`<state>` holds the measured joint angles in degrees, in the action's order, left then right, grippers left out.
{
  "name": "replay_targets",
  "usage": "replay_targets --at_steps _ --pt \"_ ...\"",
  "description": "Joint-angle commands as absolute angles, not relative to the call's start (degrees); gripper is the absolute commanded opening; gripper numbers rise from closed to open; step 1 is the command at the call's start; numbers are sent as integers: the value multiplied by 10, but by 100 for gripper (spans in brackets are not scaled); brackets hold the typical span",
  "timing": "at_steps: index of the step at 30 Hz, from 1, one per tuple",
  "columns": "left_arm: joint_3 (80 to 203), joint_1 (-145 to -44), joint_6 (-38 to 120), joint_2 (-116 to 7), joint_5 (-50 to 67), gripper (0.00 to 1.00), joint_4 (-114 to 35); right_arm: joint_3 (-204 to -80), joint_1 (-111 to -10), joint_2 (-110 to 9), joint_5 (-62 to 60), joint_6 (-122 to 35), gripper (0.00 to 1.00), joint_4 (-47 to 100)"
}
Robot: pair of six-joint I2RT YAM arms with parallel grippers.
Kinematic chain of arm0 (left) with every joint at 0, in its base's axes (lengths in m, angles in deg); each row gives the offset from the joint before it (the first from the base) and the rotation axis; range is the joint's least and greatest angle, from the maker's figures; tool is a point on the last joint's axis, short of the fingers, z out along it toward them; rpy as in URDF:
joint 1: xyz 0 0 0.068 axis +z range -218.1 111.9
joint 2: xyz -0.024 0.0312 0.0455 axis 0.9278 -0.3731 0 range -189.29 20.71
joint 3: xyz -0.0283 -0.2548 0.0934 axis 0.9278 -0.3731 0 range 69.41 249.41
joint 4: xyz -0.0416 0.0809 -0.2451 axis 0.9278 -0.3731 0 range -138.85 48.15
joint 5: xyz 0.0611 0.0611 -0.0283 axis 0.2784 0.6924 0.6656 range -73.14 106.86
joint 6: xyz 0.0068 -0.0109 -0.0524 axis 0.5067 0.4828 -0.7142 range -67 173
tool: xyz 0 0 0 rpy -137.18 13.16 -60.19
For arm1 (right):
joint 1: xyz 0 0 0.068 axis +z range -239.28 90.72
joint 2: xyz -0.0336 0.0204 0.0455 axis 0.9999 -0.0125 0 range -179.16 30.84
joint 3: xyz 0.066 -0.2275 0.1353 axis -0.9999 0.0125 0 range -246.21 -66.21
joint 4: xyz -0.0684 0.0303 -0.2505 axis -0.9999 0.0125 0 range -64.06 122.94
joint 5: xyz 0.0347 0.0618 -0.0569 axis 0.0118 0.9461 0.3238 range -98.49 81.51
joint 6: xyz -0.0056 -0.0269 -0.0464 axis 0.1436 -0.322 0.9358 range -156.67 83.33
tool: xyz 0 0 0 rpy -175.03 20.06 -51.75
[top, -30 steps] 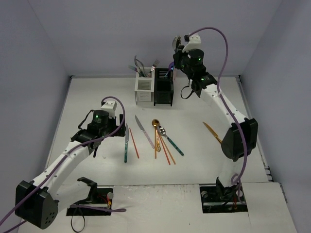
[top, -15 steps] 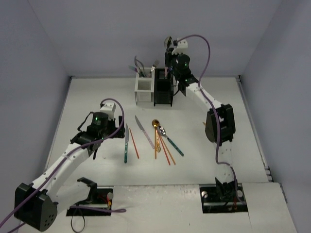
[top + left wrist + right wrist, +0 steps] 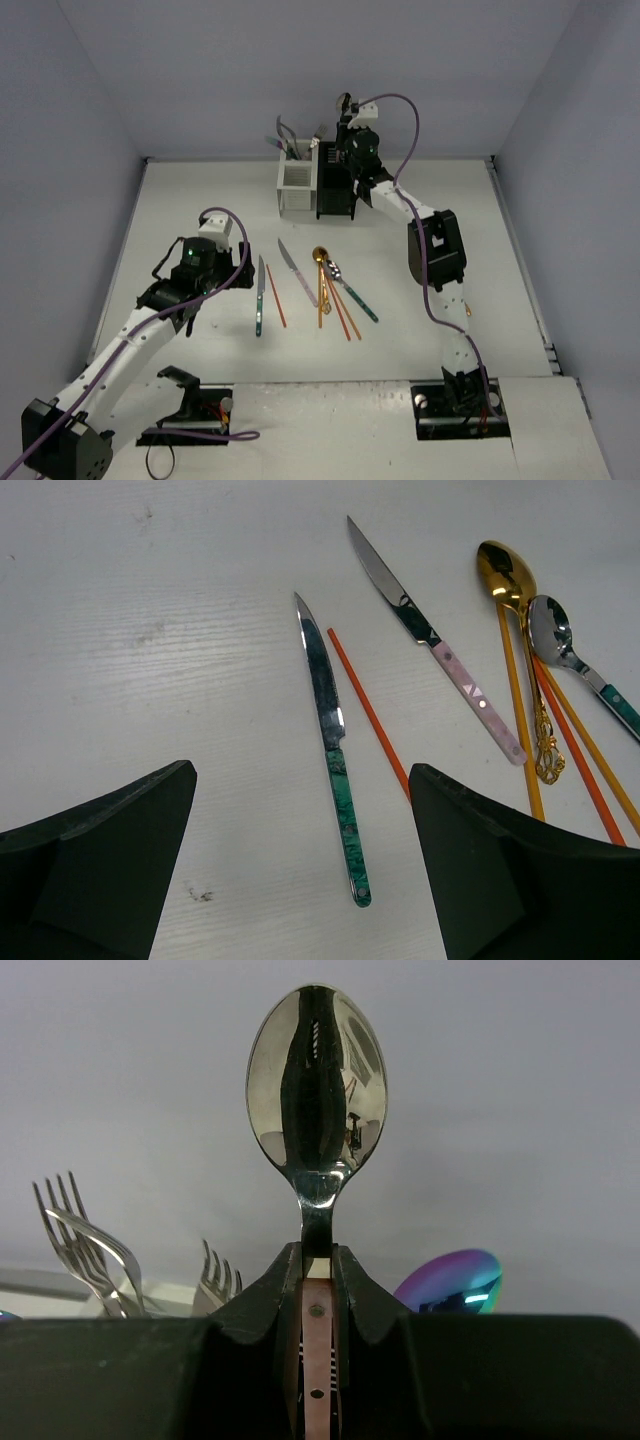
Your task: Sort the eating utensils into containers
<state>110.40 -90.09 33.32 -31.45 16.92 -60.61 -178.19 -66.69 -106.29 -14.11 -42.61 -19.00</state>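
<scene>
The right claw (image 3: 318,1263) is clamped tight on the neck of a pink-handled spoon (image 3: 317,1080). The spoon stands upright with its polished silver bowl on top, mirror-bright, and the pale pink handle with small rivets runs down between the two fingers. In the overhead view this spoon sits at the upper middle of the frame, just above the black caddy (image 3: 336,192), which is joined to the white caddy (image 3: 296,188) on its left. In the right wrist view, behind the claw, two silver forks (image 3: 88,1238) show at the lower left and a rainbow-tinted spoon (image 3: 452,1280) at the lower right. The left claw (image 3: 302,780) is spread wide with nothing in its grip, well above the white table (image 3: 190,200). Seen between its fingers is a teal-handled knife (image 3: 337,755), and just to the right of that an orange chopstick (image 3: 368,712). Further right in that view lie a pink-handled knife (image 3: 437,648), a gold spoon (image 3: 508,572) with an ornate handle end, a teal-handled spoon (image 3: 553,630), and more orange chopsticks (image 3: 521,725) crossing under them.
</scene>
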Motion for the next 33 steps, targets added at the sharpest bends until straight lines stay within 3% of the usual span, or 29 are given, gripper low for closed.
replay_targets --at_steps 1,13,19,26,33 --pt "1106 -899 328 -291 175 86 -599 -1785 -661 -1048 -151 -430 0 -300" --pt "1090 -898 331 -260 183 86 -591 -1696 -654 -998 -138 -422 13 -307" --pt "1086 -899 334 -249 186 86 -588 -1616 -654 -912 -116 -418 22 -292" --pt "1085 -899 334 -240 189 86 -584 -1564 -655 -793 -80 -398 44 -158" --pt "1089 -899 336 -243 191 86 -582 -1487 -654 -653 -33 -389 52 29"
